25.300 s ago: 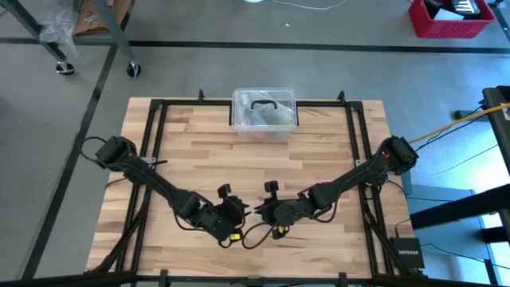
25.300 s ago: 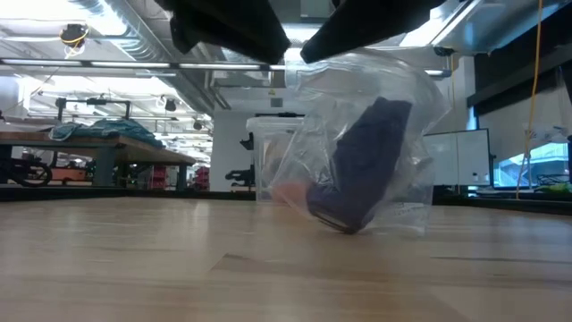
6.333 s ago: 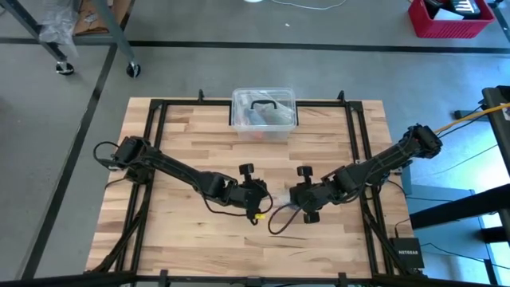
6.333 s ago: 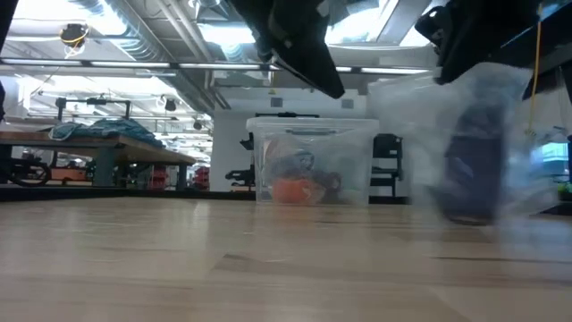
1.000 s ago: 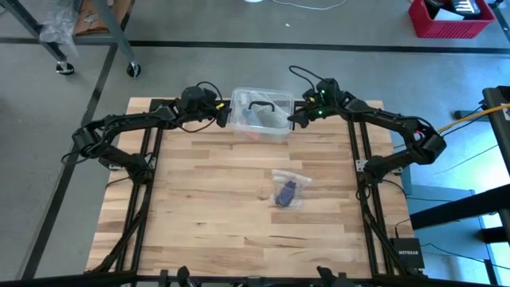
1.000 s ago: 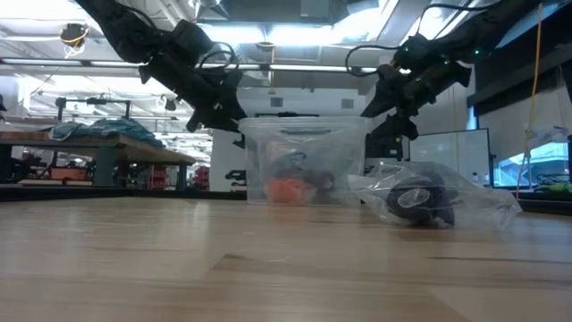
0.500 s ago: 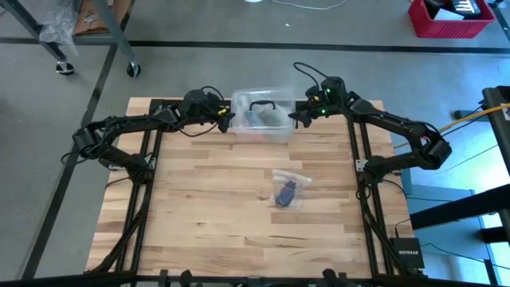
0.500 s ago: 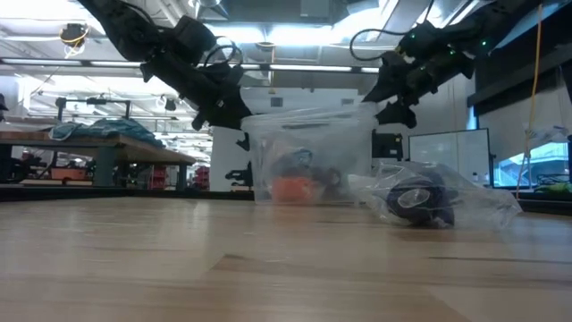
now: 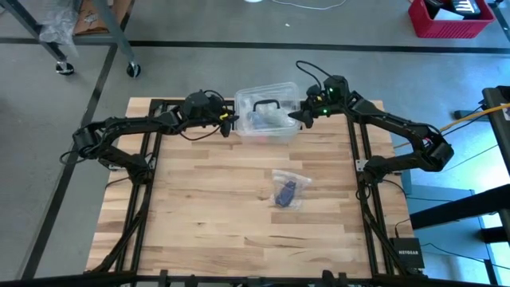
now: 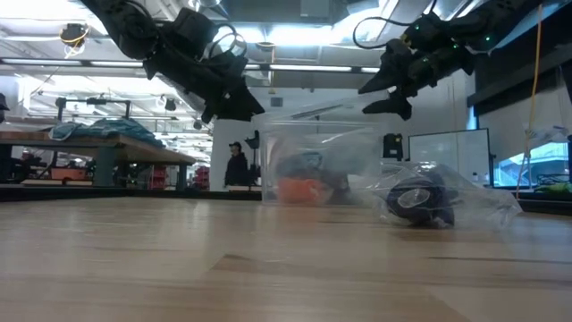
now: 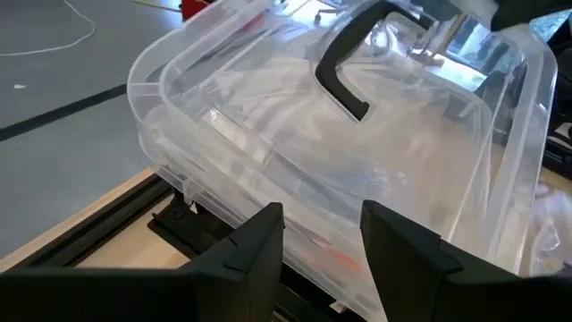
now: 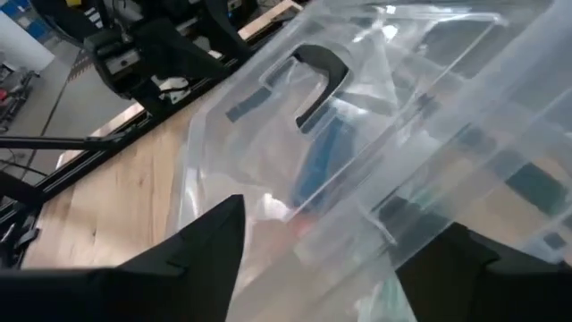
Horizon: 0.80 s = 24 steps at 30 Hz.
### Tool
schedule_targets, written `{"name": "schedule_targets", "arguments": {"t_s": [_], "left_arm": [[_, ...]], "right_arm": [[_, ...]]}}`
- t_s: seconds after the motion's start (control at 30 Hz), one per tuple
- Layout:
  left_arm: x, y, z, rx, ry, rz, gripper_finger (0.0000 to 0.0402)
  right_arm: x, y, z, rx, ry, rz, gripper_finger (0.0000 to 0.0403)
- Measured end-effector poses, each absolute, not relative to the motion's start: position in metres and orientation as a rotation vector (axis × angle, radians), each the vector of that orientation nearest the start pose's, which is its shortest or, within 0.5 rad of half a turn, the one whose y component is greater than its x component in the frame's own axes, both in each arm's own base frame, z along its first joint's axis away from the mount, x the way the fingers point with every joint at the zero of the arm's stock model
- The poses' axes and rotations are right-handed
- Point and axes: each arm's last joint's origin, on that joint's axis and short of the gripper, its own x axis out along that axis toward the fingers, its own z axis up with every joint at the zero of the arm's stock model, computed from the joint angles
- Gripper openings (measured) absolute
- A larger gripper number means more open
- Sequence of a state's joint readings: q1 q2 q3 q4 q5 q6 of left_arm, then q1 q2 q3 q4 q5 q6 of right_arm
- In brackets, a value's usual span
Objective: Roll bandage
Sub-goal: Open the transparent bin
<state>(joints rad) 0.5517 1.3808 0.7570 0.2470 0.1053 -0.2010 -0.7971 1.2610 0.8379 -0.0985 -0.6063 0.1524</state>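
Your bandage [image 9: 284, 192] lies rolled up inside the crinkled clear wrapper [image 9: 288, 189] near the middle of the wooden table [image 9: 199, 207], untouched and well apart from both arms. Up at the far edge, your left gripper [image 9: 229, 121] and right gripper [image 9: 295, 117] sit at opposite ends of the clear plastic box [image 9: 267, 112] with the black handle [image 11: 344, 61]. Each has its fingers partly open astride a box end; you cannot tell whether they press on it.
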Motion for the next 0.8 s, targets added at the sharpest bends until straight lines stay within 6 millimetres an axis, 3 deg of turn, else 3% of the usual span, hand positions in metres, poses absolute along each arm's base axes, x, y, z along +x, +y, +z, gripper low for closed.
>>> {"name": "schedule_targets", "arguments": {"t_s": [0.1,0.33,0.43,0.8], "left_arm": [[0.252,0.150,0.233,-0.317,0.315,0.473,0.0143],[0.253,0.150,0.236,-0.269,0.310,0.471,0.0143],[0.252,0.150,0.239,-0.254,0.298,0.472,0.0143],[0.233,0.130,0.279,-0.180,0.177,0.421,0.0143]], "right_arm": [[0.199,-0.180,0.265,0.481,0.378,-0.218,0.0225],[0.198,-0.179,0.266,0.496,0.372,-0.211,0.0092],[0.198,-0.180,0.267,0.487,0.367,-0.205,0.0055],[0.190,-0.170,0.285,0.405,0.304,-0.190,0.0057]]}}
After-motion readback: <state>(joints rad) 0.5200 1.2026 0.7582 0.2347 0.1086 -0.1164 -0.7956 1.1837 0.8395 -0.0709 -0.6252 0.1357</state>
